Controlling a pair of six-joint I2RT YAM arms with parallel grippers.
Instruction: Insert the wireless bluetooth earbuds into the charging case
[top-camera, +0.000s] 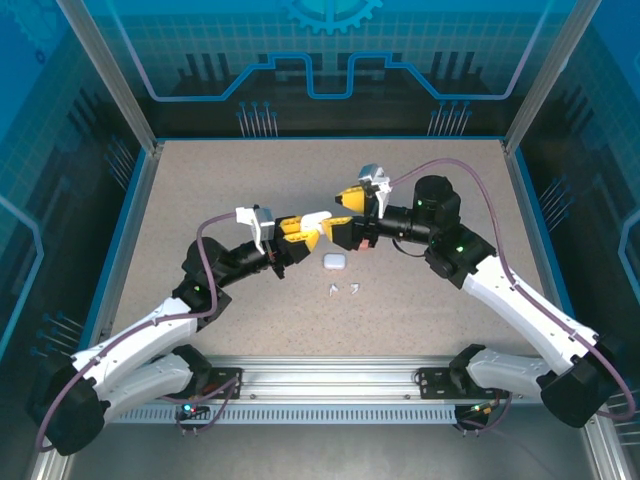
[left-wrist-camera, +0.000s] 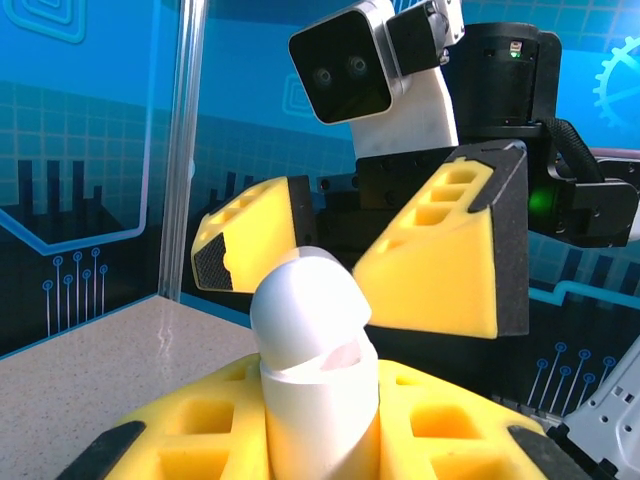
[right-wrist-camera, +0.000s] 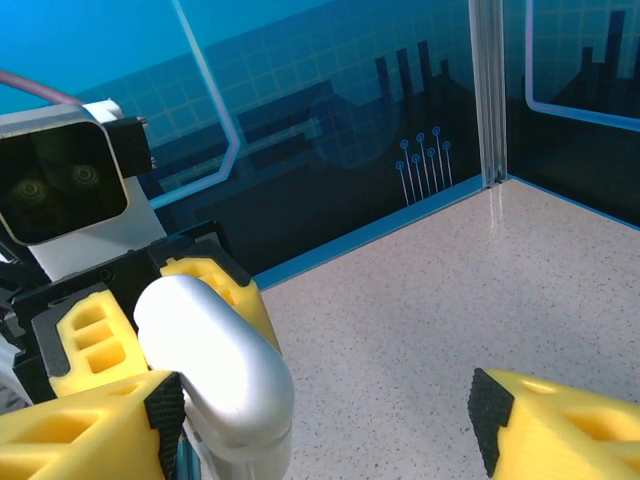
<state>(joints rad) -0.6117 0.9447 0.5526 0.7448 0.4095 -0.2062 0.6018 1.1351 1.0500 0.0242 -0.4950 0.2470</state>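
Observation:
My left gripper (top-camera: 303, 228) is shut on a white charging case (top-camera: 316, 219) and holds it above the table. In the left wrist view the case (left-wrist-camera: 315, 350) stands upright between my yellow fingers, its lid slightly ajar. My right gripper (top-camera: 331, 214) faces it, open, with a finger on either side of the case's top. In the right wrist view the case (right-wrist-camera: 215, 370) lies close against my right gripper's left finger (right-wrist-camera: 90, 430), far from the other finger (right-wrist-camera: 560, 430). Two white earbuds (top-camera: 332, 290) (top-camera: 356, 289) lie on the table below.
A second white case (top-camera: 334, 262) rests on the speckled table (top-camera: 450, 330), just under the grippers. Blue walls with metal posts (top-camera: 135, 110) enclose the table on three sides. The right arm's wrist camera (left-wrist-camera: 370, 70) looms close in front of the left wrist.

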